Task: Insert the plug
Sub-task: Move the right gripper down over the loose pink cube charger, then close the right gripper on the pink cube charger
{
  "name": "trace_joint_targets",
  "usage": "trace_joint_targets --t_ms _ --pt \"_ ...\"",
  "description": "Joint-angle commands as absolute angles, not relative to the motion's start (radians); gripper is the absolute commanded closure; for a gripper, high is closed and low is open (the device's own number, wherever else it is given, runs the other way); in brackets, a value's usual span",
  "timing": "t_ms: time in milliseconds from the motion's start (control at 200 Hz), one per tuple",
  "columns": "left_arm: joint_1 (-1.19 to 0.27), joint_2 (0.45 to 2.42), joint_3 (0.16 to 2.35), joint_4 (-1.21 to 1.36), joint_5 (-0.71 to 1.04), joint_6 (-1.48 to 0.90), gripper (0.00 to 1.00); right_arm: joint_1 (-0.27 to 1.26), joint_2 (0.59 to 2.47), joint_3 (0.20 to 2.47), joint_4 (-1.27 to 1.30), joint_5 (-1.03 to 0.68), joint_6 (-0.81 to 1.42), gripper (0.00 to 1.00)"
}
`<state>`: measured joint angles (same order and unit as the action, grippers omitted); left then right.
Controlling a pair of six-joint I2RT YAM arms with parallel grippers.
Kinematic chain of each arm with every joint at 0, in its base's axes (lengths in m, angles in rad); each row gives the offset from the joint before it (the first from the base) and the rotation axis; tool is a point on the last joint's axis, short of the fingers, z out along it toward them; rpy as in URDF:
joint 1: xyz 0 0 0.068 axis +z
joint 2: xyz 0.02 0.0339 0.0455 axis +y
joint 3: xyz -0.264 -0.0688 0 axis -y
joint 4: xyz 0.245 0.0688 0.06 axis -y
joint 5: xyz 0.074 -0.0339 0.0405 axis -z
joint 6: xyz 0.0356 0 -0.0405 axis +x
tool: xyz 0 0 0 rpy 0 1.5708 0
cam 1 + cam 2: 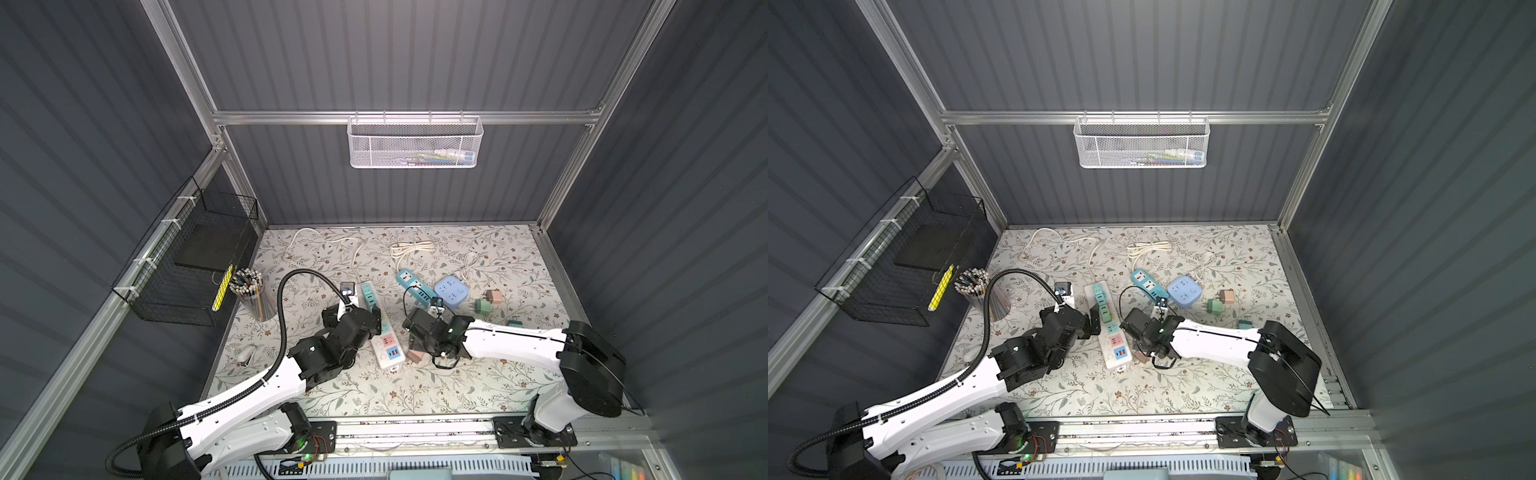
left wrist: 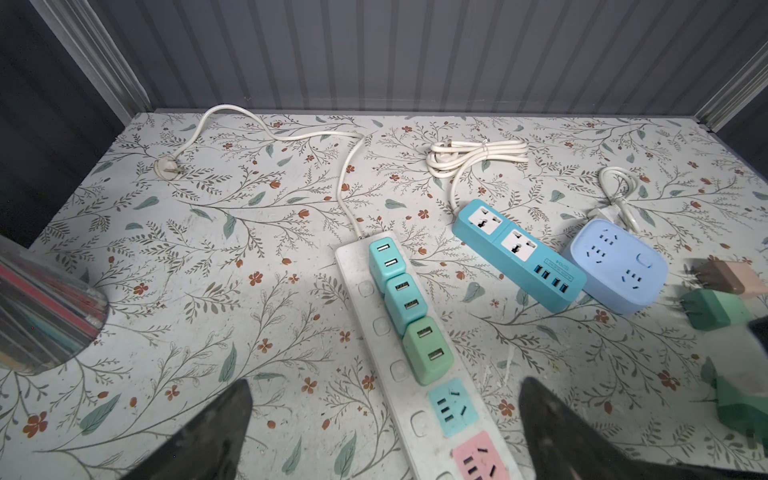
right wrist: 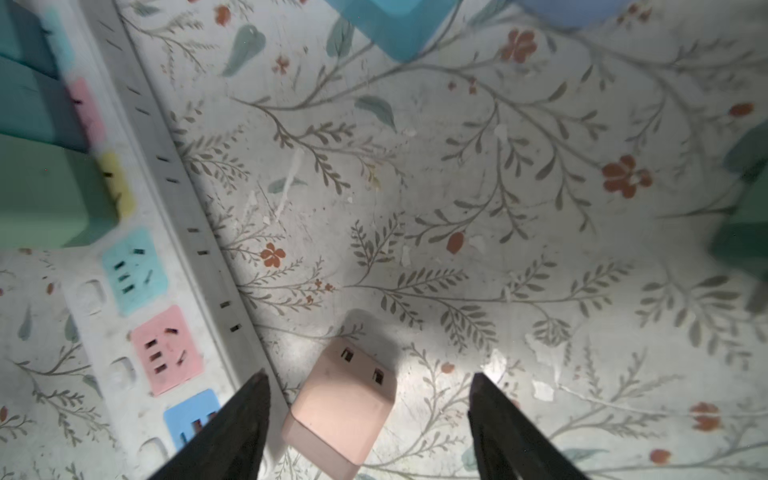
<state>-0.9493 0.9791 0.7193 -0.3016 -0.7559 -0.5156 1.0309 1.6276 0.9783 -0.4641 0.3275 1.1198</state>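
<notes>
The right gripper (image 3: 370,376) stood with its two fingers apart, closed on nothing. The pink plug (image 3: 345,415) lay on the floral table cover (image 3: 457,166) between them. One finger (image 3: 511,432) was clearly apart from the plug; the other finger came close to its edge, and whether they touched could not be told. The plug rested just beside the long edge of the white power strip (image 3: 174,199), not in any socket, with its two small slots facing up toward the wrist camera.

Next to it on the strip were three free sockets – a light blue one (image 3: 135,270), a pink one (image 3: 168,351) and a darker blue one (image 3: 191,419) partly behind a finger. Farther along the strip, three chargers sat plugged in side by side: two teal (image 2: 386,262) and one green (image 2: 428,353).

The left gripper (image 2: 385,384) was spread wide and held nothing – its fingers stood on either side of the strip, over the free sockets.

Beyond lay a blue power strip (image 2: 519,257) and, just beside it, a square light-blue socket block (image 2: 619,266). Loose chargers, one pink (image 2: 731,280) and one green (image 2: 710,313), lay near that block. In both top views a cup of pencils (image 1: 253,291) stood at the table's left edge.
</notes>
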Motion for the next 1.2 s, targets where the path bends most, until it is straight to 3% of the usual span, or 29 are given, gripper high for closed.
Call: trace_joint_targets --t_ms 0,485,940,1196 --pt "-0.946 0.957 0.729 -0.305 -0.747 -0.52 0.0 1.054 1.671 1.005 -0.466 0.324 1.226 0.25" --pt "-0.946 0.929 0.71 -0.302 -0.75 -0.517 0.0 1.077 1.725 0.996 -0.439 0.329 1.257 0.4" --pt "-0.946 0.954 0.732 -0.303 -0.744 -0.509 0.0 1.072 1.747 0.954 -0.394 0.296 1.269 0.42" --pt "-0.946 0.955 0.738 -0.303 -0.741 -0.508 0.0 1.054 1.73 0.954 -0.404 0.34 1.24 0.57"
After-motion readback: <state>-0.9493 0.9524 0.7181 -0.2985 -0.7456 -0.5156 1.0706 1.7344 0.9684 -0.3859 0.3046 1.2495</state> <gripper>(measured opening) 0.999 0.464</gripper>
